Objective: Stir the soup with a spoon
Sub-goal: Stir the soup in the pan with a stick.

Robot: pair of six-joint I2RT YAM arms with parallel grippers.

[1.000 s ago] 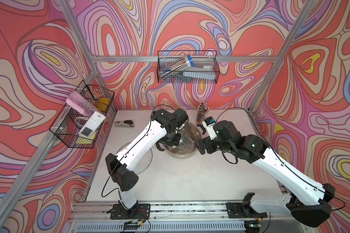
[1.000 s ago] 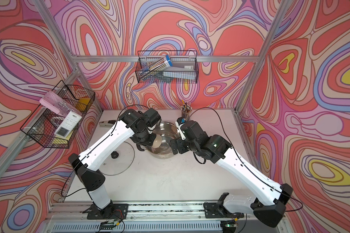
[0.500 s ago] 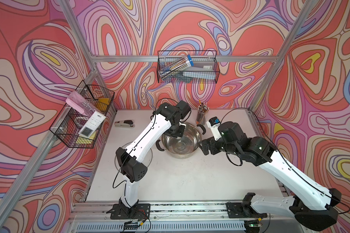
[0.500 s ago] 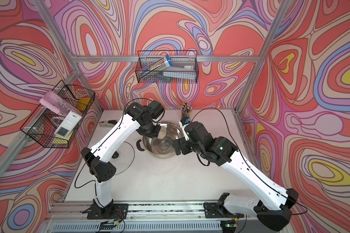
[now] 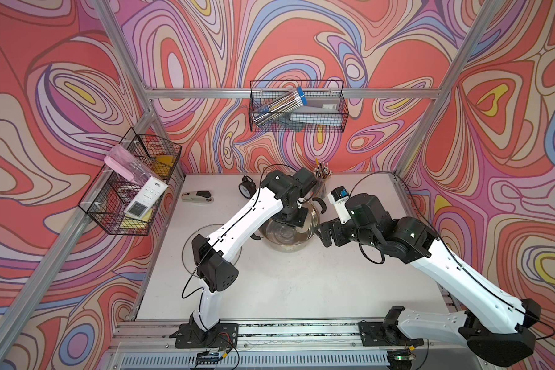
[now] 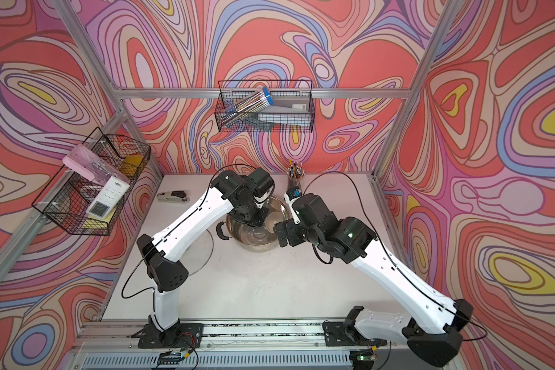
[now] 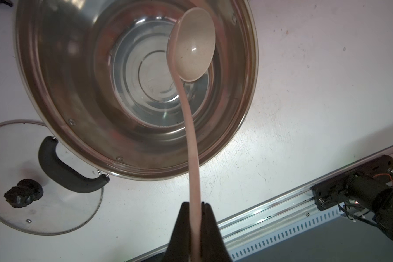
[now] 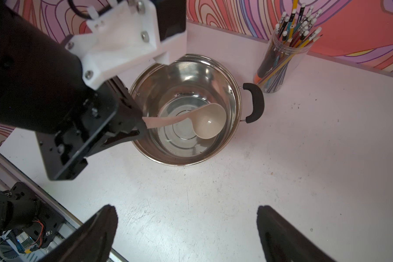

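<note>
A steel pot [image 5: 282,240] [image 6: 253,240] stands at the table's back middle. My left gripper [image 7: 195,205] is shut on the slim handle of the cream spoon [image 7: 195,45]. The spoon's round bowl [image 8: 210,123] hangs inside the pot [image 8: 213,72], near the side with the black handle [image 8: 255,102]. Only the shiny steel bottom [image 7: 150,74] shows, and I cannot tell whether soup lies in it. My right gripper [image 8: 184,211] [image 5: 322,232] is open and holds nothing. It hovers over bare table just right of the pot. In both top views the left arm covers the spoon's handle, but part of the bowl shows.
A glass lid [image 7: 43,192] [image 5: 189,253] lies flat left of the pot. A clear cup of pencils [image 8: 279,59] [image 5: 321,179] stands close behind the pot. A stapler [image 5: 197,196] and a small clock [image 5: 246,189] sit at the back. Wire baskets [image 5: 129,189] hang on the walls.
The left arm has swung with the spoon over the pot, its elbow shifting to the right. The right arm has drawn back slightly, its jaws still wide apart.
</note>
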